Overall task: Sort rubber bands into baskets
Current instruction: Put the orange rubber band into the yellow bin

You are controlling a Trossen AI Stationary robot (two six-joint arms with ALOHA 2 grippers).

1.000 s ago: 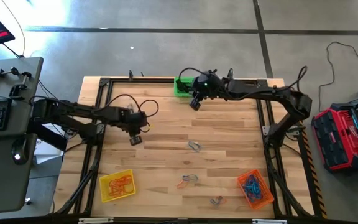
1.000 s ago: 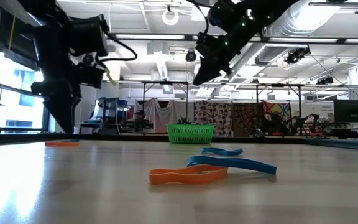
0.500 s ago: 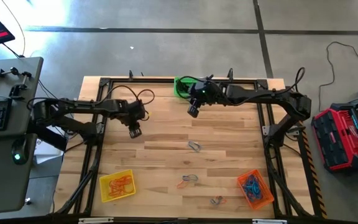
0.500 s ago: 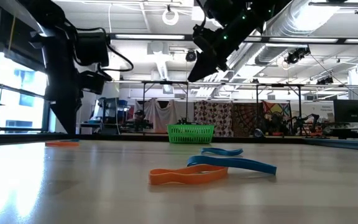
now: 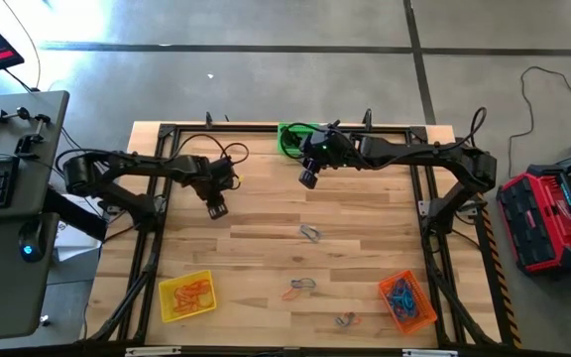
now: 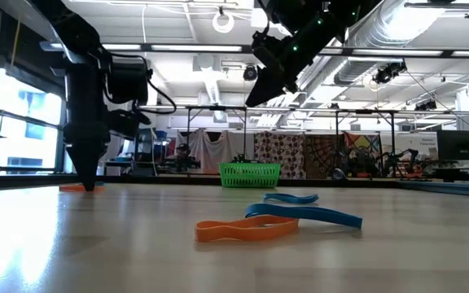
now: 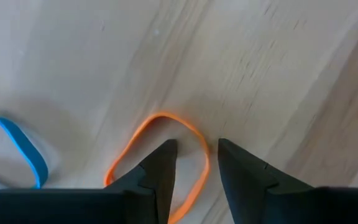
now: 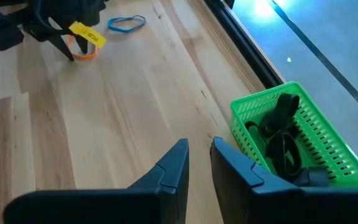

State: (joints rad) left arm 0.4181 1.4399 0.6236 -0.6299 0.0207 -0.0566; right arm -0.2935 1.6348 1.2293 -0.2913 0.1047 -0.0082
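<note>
Two rubber bands, one orange [image 6: 247, 230] and one blue [image 6: 304, 214], lay nearest on the table [image 5: 266, 248], with the yellow basket [image 5: 186, 296] and orange basket [image 5: 407, 301] at the near edge. Farther on, the left gripper [image 7: 193, 163] stood low over another orange band [image 7: 160, 158], fingers slightly parted astride its edge, gripping nothing. Beyond, the right gripper [image 8: 197, 162] hovered empty, fingers narrowly apart, beside the green basket [image 8: 319, 146] holding black bands [image 8: 281, 140].
</note>
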